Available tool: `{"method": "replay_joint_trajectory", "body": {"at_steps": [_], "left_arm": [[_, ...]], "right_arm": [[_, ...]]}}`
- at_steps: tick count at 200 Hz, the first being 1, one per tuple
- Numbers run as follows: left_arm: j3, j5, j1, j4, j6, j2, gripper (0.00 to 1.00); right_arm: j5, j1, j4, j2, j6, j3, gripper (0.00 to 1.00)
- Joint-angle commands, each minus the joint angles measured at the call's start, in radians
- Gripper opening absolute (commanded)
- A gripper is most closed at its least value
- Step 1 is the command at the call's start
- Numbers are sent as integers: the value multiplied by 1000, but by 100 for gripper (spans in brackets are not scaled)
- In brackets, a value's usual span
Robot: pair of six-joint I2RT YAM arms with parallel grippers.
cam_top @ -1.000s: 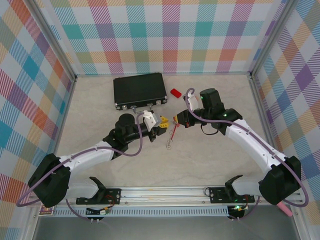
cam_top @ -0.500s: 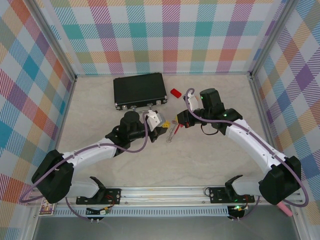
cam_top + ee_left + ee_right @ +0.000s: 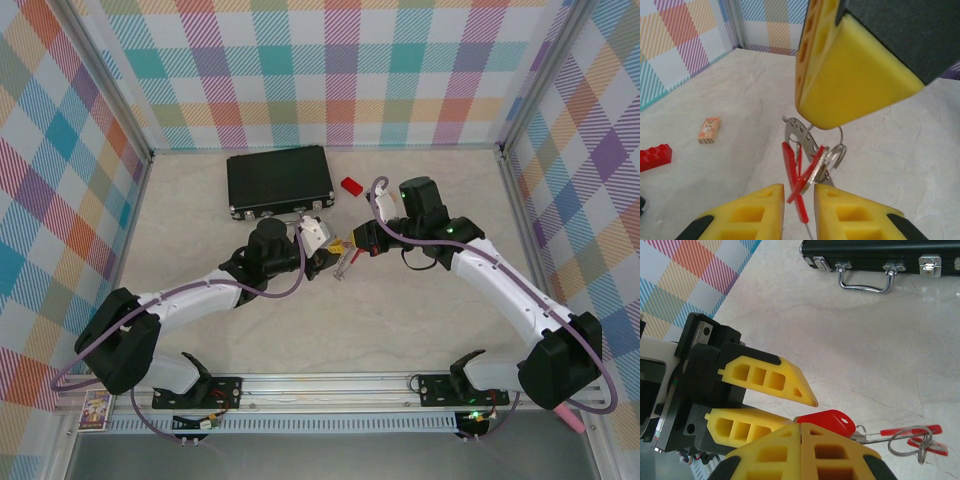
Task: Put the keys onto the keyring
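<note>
Now we pinch a red-headed key (image 3: 836, 156) in our closed right gripper (image 3: 801, 426), our left gripper (image 3: 799, 192) slightly parted just short of the keys.

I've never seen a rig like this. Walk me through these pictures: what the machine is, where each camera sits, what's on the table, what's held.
These are two robot arms bolted at the near edge of a table, each ending in yellow two-finger jaws. One picture looks down from above and behind. The other two come from a camera on each wrist, each showing its own jaws at the bottom. On the table lie a black case and a red block. The right arm has its jaws shut on a red-headed key, with the keyring and more keys bunched beside it. The left arm faces it, its jaws slightly apart, just short of that bunch.
</note>
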Motion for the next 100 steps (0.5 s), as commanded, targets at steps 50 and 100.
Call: {"method": "replay_joint_trajectory", "body": {"at_steps": [50,100], "left_arm": [[66,-35,1,108,11,52,22],[73,-57,11,163,-4,62,23]], "right_arm": [[-49,9,21,-13,-6,8,0],[-41,10,23,-11,0,-3,0]]}}
